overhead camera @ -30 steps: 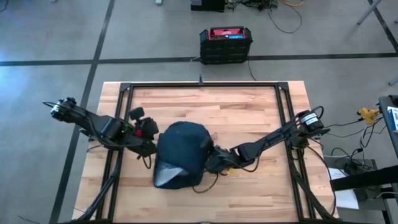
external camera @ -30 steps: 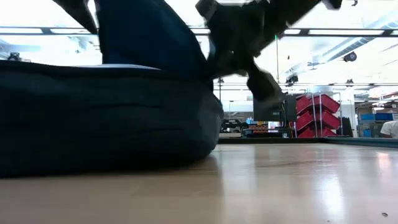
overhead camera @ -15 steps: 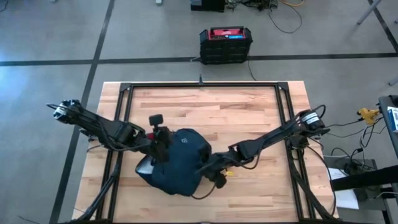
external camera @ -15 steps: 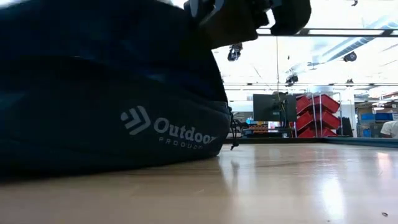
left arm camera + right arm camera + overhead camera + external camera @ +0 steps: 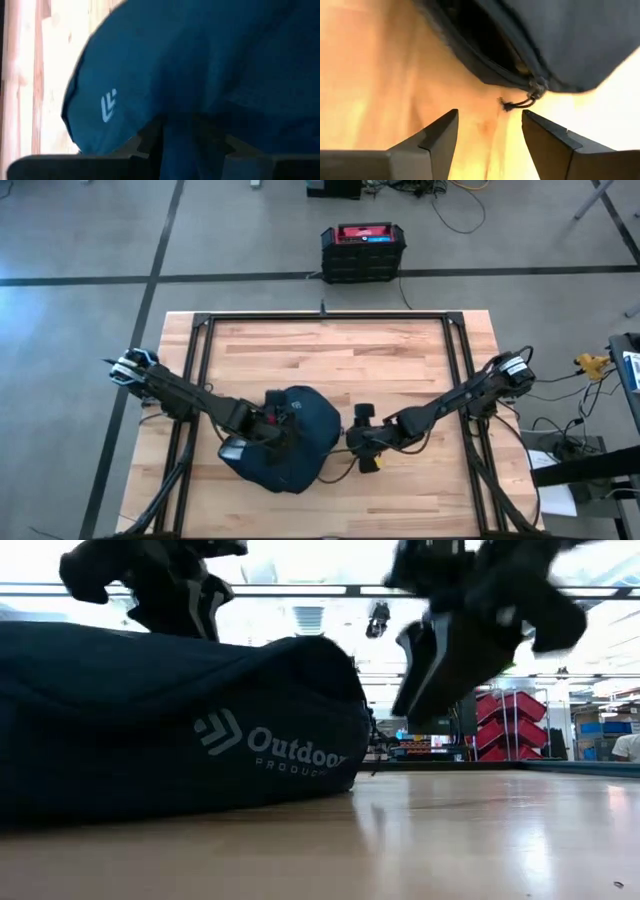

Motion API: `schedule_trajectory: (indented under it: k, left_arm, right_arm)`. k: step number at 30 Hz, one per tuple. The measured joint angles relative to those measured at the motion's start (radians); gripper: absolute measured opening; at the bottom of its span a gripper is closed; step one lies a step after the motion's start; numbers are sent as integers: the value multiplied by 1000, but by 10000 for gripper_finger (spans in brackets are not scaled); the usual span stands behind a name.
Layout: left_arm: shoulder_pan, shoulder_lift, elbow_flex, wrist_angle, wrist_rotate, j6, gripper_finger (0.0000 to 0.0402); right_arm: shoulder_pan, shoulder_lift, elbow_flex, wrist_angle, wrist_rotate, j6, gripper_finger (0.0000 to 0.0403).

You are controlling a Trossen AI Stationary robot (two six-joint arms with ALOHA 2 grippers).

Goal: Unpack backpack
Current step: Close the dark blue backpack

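Observation:
The dark navy backpack [image 5: 288,448] lies on its side on the wooden table, left of the middle, with its white logo [image 5: 218,732] toward the near edge. Its zipper mouth [image 5: 485,55] gapes toward the right, and a pull cord [image 5: 521,103] hangs from it. My left gripper [image 5: 272,423] is on top of the backpack, shut on its cloth. My right gripper [image 5: 356,438] stands open just right of the backpack, above the bare table, with nothing between its fingers [image 5: 439,136]. My left gripper has a bunched fold of the backpack's navy cloth [image 5: 186,136] between its two fingers, on the bag's upper side [image 5: 280,420]. The fingers come slanting down from the table's left. The backpack's underside rests on the table; how many layers are caught I cannot tell.
A black metal frame [image 5: 325,317] runs round the table top. A black crate with a red top [image 5: 363,252] stands on the floor beyond the far edge. A dark cord [image 5: 330,478] trails from my right gripper toward the backpack. Bare wood lies at the far side and the right.
My left gripper has moved right and toward the near edge, onto the backpack's top. My right gripper has come off the backpack and drawn back toward the right edge. The backpack, raised on its right side a second ago, has turned about and sunk flat.

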Motion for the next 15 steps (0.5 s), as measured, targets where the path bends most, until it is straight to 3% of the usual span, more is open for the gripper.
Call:
schedule_trajectory:
  k: [7,15]
  left_arm:
    - [0,-5,-2,-36,-2,-27,77]
    - [-4,-109,-7,-138,30,-54,77]
  right_arm:
    - [-58,5,-113,273,23,11,148]
    - [-117,6,-129,302,101,-35,97]
